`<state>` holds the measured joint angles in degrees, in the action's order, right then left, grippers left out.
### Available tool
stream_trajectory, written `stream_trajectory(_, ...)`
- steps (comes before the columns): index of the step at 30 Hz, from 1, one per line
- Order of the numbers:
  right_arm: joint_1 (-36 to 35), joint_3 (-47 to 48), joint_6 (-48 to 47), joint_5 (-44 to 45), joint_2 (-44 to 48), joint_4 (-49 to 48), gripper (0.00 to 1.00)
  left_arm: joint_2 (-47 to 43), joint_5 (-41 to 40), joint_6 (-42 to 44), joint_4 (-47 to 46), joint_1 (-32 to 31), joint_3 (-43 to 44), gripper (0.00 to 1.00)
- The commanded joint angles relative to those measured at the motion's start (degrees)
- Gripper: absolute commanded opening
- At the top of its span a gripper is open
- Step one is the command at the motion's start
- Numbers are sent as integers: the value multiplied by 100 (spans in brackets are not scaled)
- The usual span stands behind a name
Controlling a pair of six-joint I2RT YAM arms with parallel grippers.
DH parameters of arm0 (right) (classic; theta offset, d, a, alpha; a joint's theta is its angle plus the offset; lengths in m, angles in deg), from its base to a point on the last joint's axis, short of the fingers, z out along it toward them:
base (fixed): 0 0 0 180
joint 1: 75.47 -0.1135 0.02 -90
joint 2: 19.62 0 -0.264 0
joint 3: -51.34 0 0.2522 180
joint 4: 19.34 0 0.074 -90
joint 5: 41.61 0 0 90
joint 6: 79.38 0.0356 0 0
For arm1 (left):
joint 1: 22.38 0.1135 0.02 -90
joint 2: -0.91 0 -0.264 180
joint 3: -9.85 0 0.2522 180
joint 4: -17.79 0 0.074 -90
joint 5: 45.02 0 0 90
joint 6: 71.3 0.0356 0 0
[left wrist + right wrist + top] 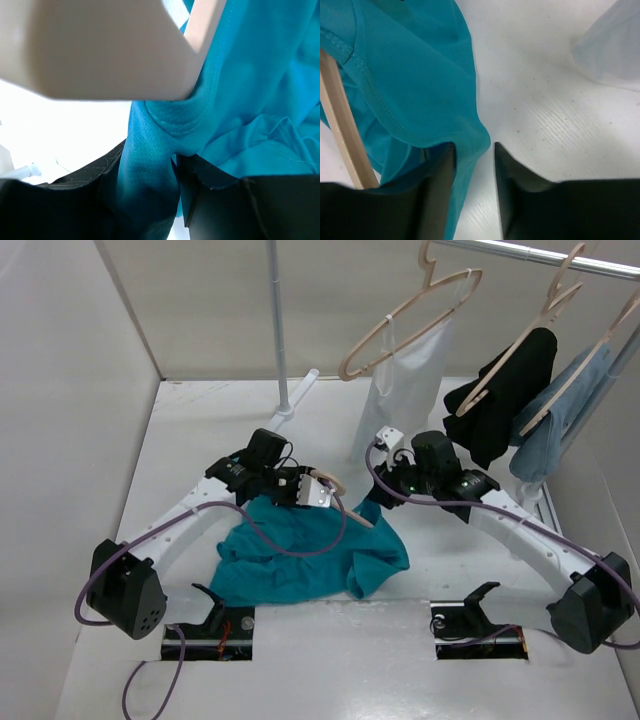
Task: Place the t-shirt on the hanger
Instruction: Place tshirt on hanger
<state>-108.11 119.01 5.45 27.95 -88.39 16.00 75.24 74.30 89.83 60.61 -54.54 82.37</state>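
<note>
Teal short-sleeved cotton t-shirt (300, 565) is found crumpled on the white table (330, 660) between the arms. The pale beige wooden hanger (358, 516) is partly buried in it, and the neckline is judged not yet seated. A fold is pinched tight by the left gripper (150, 167). The right gripper (474, 150) is held slightly parted, hem in the gap, unclamped. Only the right shoulder remains to be dressed.

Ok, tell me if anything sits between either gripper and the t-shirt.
Nothing visible does. The t-shirt is pinched in the left gripper and lies between the fingers of the right gripper, with the hanger alongside.
</note>
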Motion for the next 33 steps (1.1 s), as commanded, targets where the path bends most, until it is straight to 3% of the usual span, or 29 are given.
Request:
stream_trajectory(1,-49,392,-387,-153,179,249,47,-225,390,-283,56,-9,153,0)
stream_trajectory(3,-49,515,-536,-83,294,451,53,-225,390,-520,-32,-9,92,0)
stream_trajectory(7,-479,577,-774,-30,610,672,54,-41,496,-732,-154,-9,144,0)
stream_trajectory(15,-1350,313,-416,207,901,-197,55,21,496,-803,-155,-9,197,0)
stream_trajectory(25,-1403,375,-160,340,-197,-813,53,-32,601,-856,-41,-9,311,0)
stream_trajectory(27,-1455,427,-160,278,-251,-875,48,-84,601,-856,-41,-9,311,0)
stream_trajectory(28,-1455,427,-160,278,-312,-945,38,-85,601,-856,-41,-9,311,0)
stream_trajectory(29,-1455,427,-108,278,-382,-998,38,-85,601,-856,-41,-9,311,0)
stream_trajectory(30,-1455,427,-107,278,-382,-998,20,-85,601,-856,-41,-9,311,0)
stream_trajectory(33,-1455,427,25,217,-374,-998,0,-138,461,-979,-93,43,311,0)
